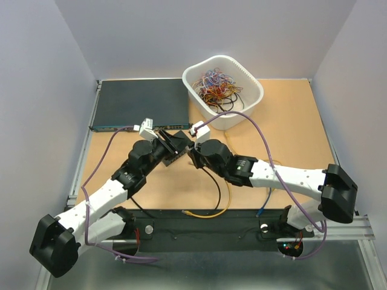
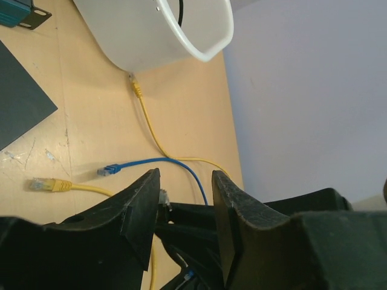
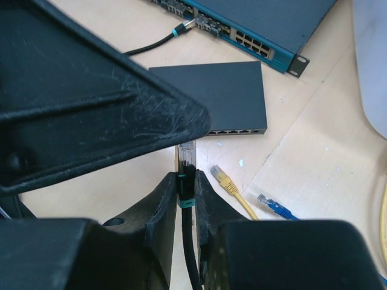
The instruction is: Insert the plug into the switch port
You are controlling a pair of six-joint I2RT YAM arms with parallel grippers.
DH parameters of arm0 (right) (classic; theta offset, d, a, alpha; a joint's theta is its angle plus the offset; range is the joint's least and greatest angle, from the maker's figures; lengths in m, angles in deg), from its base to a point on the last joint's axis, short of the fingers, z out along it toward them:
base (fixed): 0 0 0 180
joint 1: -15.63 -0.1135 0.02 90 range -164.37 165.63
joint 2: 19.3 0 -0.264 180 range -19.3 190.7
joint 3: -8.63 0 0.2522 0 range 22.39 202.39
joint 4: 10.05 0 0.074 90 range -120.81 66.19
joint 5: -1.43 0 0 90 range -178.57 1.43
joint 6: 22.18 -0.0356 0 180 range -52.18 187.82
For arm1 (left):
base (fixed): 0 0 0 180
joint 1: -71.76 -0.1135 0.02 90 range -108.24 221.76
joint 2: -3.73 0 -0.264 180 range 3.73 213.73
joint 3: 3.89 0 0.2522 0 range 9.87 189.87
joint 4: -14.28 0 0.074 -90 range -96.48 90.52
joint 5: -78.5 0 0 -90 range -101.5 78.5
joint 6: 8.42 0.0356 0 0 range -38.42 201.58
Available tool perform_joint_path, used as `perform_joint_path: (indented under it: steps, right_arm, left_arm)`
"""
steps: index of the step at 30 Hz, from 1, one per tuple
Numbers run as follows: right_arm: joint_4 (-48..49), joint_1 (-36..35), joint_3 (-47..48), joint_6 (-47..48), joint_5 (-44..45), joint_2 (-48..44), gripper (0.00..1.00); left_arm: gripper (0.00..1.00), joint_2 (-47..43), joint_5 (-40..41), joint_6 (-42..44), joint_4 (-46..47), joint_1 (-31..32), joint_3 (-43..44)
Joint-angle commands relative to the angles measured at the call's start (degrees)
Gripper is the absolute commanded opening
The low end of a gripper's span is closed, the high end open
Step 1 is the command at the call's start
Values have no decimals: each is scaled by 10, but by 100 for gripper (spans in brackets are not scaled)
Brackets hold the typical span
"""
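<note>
approach step, insertion not yet begun; plug clamped in right claw, tip aimed at switch port row on near edge of flat matte black box, short of touching; left claw apart, nothing gripped; next: square clear hard head to one small square socket, push straight in; teal-banded black boot, glossy black cord; bench tan, scuffed

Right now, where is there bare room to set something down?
Freest: bare table right of the white bin, beyond the right arm. Smaller patch left, in front of the rack unit, crossed by a purple cable. Crowded: centre, around the small switch, and the near edge with loose cables.
</note>
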Motion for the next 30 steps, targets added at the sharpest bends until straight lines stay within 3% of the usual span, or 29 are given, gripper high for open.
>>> perform_joint_path:
  steps: [1, 15, 25, 29, 30]
  right_arm:
    - [40, -7, -3, 5, 33, -37, 0]
    - [52, -8, -1, 1, 29, -34, 0]
    - [73, -9, -12, -15, -10, -51, 1]
    - [93, -9, -27, -20, -29, -64, 0]
    - [95, -9, -31, -20, -31, -67, 8]
  left_arm:
    - [50, -17, 4, -4, 3, 7, -15]
    - [45, 4, 2, 7, 32, 15, -26]
    - [9, 13, 3, 10, 54, 15, -38]
    - [0, 13, -2, 12, 62, 16, -44]
    - [0, 12, -3, 12, 64, 16, -48]
